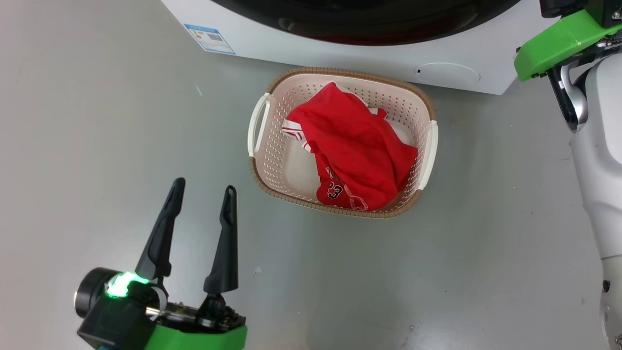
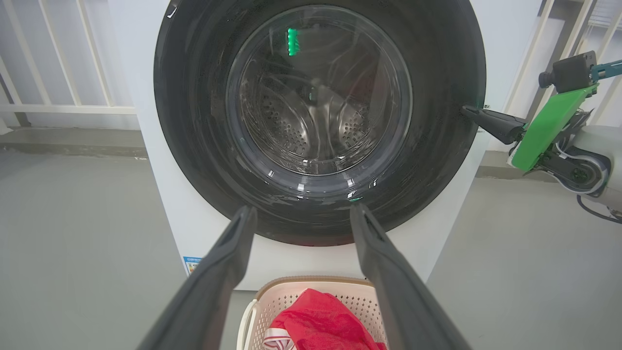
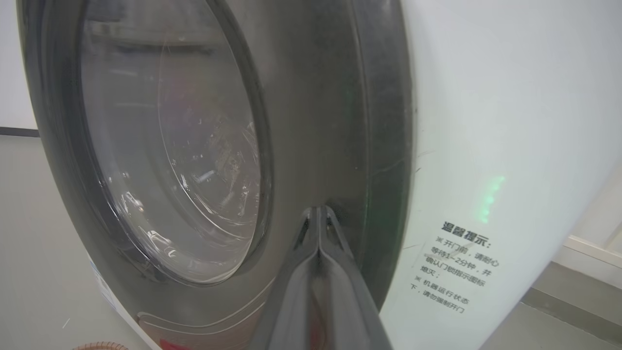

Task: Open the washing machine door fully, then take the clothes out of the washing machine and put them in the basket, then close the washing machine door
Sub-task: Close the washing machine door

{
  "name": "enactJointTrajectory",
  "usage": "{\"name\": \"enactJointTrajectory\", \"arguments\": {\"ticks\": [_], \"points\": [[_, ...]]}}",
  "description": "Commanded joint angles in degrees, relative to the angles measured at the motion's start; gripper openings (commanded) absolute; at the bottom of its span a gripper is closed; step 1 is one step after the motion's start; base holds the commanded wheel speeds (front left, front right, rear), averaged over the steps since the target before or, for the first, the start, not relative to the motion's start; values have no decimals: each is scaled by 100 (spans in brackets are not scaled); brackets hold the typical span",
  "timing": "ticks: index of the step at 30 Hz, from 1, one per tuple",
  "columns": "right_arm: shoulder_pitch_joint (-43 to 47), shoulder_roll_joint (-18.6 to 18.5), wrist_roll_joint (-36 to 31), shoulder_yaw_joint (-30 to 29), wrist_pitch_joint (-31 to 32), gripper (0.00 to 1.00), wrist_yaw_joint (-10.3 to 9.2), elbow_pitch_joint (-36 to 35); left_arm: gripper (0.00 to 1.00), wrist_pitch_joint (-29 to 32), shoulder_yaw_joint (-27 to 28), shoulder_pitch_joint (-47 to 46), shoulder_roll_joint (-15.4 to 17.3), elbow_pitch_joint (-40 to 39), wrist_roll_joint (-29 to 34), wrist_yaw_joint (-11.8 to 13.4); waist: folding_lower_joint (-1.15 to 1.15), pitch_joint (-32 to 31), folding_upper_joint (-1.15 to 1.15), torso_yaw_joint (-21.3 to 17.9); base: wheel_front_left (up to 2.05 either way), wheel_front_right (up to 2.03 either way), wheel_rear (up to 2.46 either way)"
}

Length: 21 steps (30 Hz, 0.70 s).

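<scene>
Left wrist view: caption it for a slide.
Open left gripper faces the washing machine door, clothes in the basket below, shut right gripper at its rim.

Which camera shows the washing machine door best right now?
Left wrist view: the washing machine door appears nearly whole and face-on. The right wrist view gives a close, slanted look at its rim by the right hand; the head view catches its bottom arc.

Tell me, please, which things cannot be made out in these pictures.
- Head view: the washing machine door is cut off by the top edge; the print on the blue label is too small.
- Left wrist view: the basket and the clothes run off the bottom edge, partly behind the fingers of the left gripper.
- Right wrist view: whether the shut right gripper touches the door rim is blurred.
</scene>
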Motion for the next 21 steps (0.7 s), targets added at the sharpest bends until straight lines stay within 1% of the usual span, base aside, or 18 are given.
{"name": "enactJointTrajectory", "arguments": {"ticks": [1,9,10,11,13,14,15,16,17,18,19,20,21], "points": [[-220,23,-45,-65,21,0,-56,-81,100,-27,160,-70,49,-106,-22,-20,0,-5,0,-11,0,0,0],[84,215,48,27,21,0,-56,-256,100,-27,204,-62,49,-102,-64,-11,0,-142,0,-130,0,0,0],[152,249,83,48,21,2,-56,-303,100,-27,212,-55,49,-94,-58,-13,0,-171,0,-156,0,0,0],[222,284,122,73,21,13,-56,-351,100,-27,219,-48,49,-84,-36,-19,0,-198,0,-183,0,0,0],[372,342,184,119,21,24,-56,-453,100,-27,242,-42,49,-93,-29,-19,0,-258,0,-246,0,0,0],[449,373,216,149,21,32,-56,-505,100,-27,253,-34,49,-94,-42,-16,0,-283,0,-283,0,0,0],[520,399,243,184,21,43,-56,-559,100,-27,267,-33,49,-108,-74,-21,0,-304,0,-322,0,0,0],[591,426,274,223,21,48,-56,-614,100,-27,282,-27,49,-111,-100,-23,0,-328,0,-362,0,0,0],[663,452,303,267,21,61,-56,-672,100,-27,306,-21,49,-111,-139,-9,0,-349,0,-407,0,0,0],[663,452,303,267,21,61,-56,-672,100,-27,306,-21,49,-111,-139,-9,0,-349,0,-407,0,0,0],[818,499,356,374,21,88,-56,-810,100,-27,345,-16,49,-122,-247,10,0,-402,0,-506,0,0,0],[818,499,356,374,21,88,-56,-810,100,-27,345,-16,49,-122,-247,10,0,-402,0,-506,0,0,0],[910,520,383,421,21,97,-56,-886,100,-27,366,-20,49,-136,-285,26,0,-434,0,-558,0,0,0]]}}
